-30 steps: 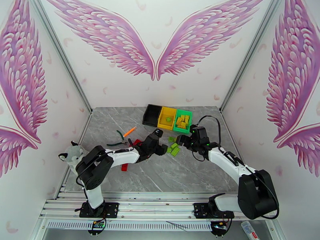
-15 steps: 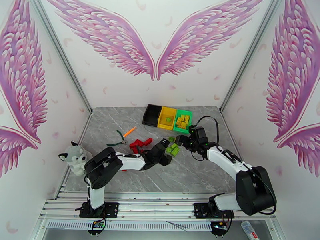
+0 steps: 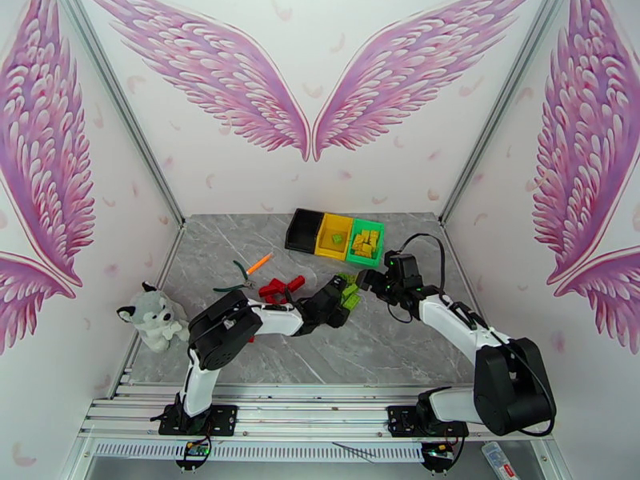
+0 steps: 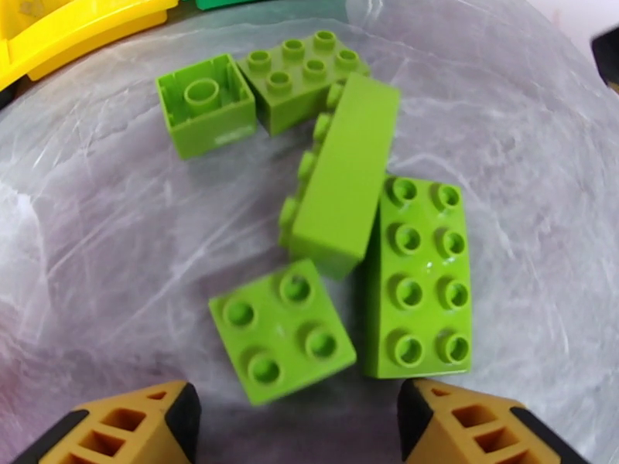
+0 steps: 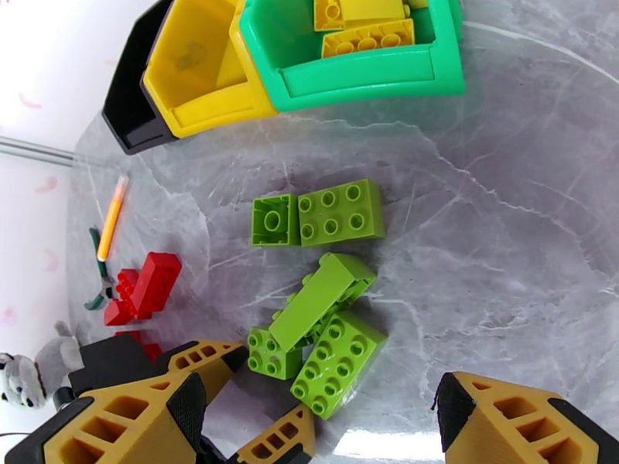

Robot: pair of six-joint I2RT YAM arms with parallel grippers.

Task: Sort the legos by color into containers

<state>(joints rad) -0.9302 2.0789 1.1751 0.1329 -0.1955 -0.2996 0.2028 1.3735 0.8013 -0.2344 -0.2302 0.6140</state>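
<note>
Legos (image 3: 350, 291) lie loose around the middle of the grey marbled surface (image 3: 384, 346). Far left, a plush husky (image 3: 156, 318) stands by the edge, then come green-handled pliers (image 3: 246, 274) and a clump of red bricks (image 3: 280, 287). Next is the left pincer (image 4: 298, 427), its yellow fingers (image 4: 124, 423) apart with nothing between them, hanging just short of five light green bricks (image 4: 418, 280). A square one lies nearest, with a long one beside it and another tipped on its side against them. Two more lie further off, one of them upside down. Right of that cluster the right pincer (image 5: 319, 411) is spread wide too, holding nothing. Along the far side runs the row of bins: the black bin (image 5: 128, 110), the yellow bin (image 5: 209, 110) with only a dark mark in it, and the green bin (image 5: 364, 75) with yellow bricks (image 5: 367, 39) inside.
</note>
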